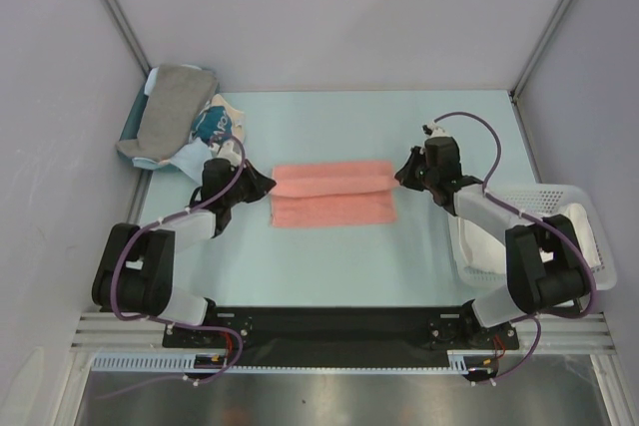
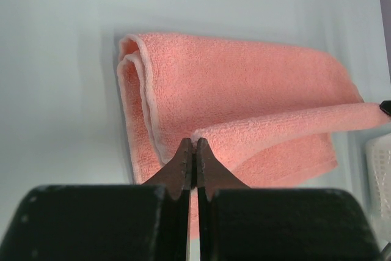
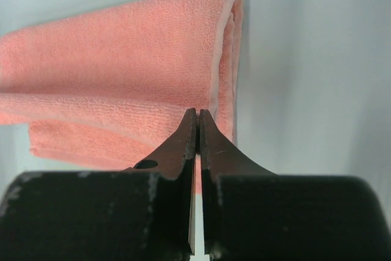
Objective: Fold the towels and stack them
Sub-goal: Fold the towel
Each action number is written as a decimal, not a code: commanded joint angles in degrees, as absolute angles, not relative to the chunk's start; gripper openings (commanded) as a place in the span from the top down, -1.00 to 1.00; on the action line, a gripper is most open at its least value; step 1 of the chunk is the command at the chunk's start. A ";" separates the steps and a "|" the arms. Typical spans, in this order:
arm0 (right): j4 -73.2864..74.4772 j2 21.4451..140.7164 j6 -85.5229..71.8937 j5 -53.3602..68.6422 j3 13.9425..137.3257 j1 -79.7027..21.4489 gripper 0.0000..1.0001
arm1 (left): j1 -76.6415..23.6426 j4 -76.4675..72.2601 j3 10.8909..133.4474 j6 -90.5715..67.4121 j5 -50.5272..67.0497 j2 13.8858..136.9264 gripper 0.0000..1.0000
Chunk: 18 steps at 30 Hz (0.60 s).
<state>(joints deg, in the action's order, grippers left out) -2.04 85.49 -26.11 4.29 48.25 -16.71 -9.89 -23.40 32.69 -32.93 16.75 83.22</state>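
Note:
A salmon-pink towel (image 1: 332, 195) lies folded lengthwise in the middle of the pale table, and its upper layer is lifted into a taut ridge between the two arms. My left gripper (image 1: 263, 185) is shut on the towel's left end; in the left wrist view its tips (image 2: 194, 145) pinch the hemmed corner of the towel (image 2: 244, 90). My right gripper (image 1: 402, 175) is shut on the right end, and its tips (image 3: 198, 113) pinch the towel's (image 3: 110, 65) edge. A grey towel (image 1: 172, 105) lies on a pile at the back left. A white towel (image 1: 477, 246) sits in the basket.
A white plastic basket (image 1: 564, 195) stands at the right edge, beside the right arm. At the back left, a teal bundle with white print (image 1: 213, 125) and light blue cloth (image 1: 188, 160) lie by the grey towel. Walls enclose the table on three sides.

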 commanded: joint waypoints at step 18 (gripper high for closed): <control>-2.99 79.98 -26.19 2.72 43.86 -17.49 1.00 | -10.11 -23.47 29.44 -31.91 14.85 78.05 0.99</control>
<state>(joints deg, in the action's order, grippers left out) -2.02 82.56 -26.52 4.32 44.03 -17.41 -10.00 -22.87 29.93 -32.95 16.53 81.08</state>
